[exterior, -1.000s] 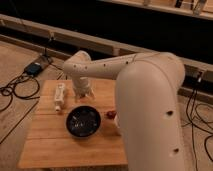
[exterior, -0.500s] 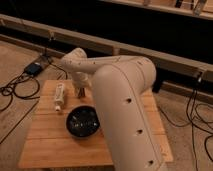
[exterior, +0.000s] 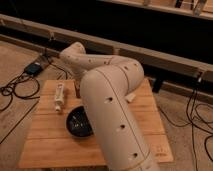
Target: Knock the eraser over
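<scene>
A small cream-white block, the eraser (exterior: 131,97), lies on the wooden table (exterior: 150,125) just right of my arm, partly covered by it. My white arm (exterior: 110,100) fills the middle of the view, bends at the far left and comes down toward the table. The gripper (exterior: 78,90) is low over the table's back left part, between a white bottle and my own arm, mostly hidden by the arm. It is well left of the eraser.
A white bottle-like object (exterior: 59,96) lies on the table's left side. A black bowl (exterior: 79,121) sits in front of the gripper. Cables and a small box (exterior: 35,68) lie on the floor to the left. A dark wall ledge runs behind the table.
The arm has swung further across the view and now covers the table's middle. The small reddish thing seen right of the bowl is now hidden.
</scene>
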